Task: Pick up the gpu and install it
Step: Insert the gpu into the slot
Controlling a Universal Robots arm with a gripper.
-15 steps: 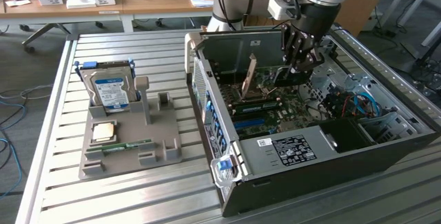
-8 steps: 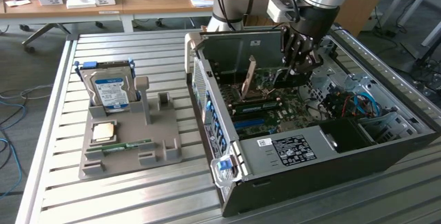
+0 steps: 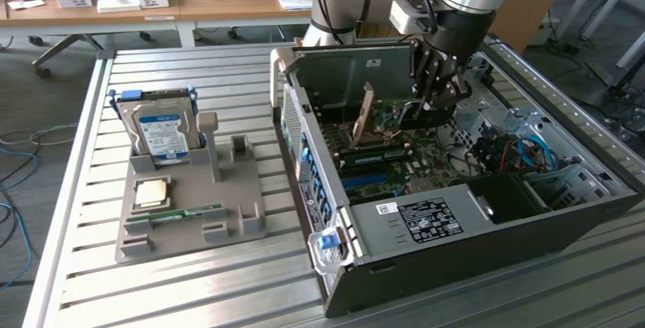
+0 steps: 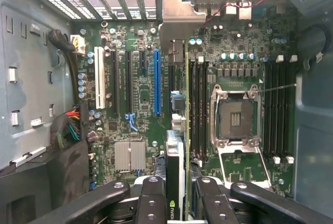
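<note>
My gripper reaches down into the open computer case and is shut on the gpu, a thin card standing on edge above the motherboard. In the wrist view the gpu runs edge-on from between my black fingers toward the slotted back wall, and its silver bracket is at that wall. The card hangs beside the long blue slot, on the side nearer the memory slots. I cannot tell whether its edge touches the board.
A grey holder on the slatted table carries a hard drive, a processor and a memory stick. Inside the case are the open processor socket, cable bundles and blue cables.
</note>
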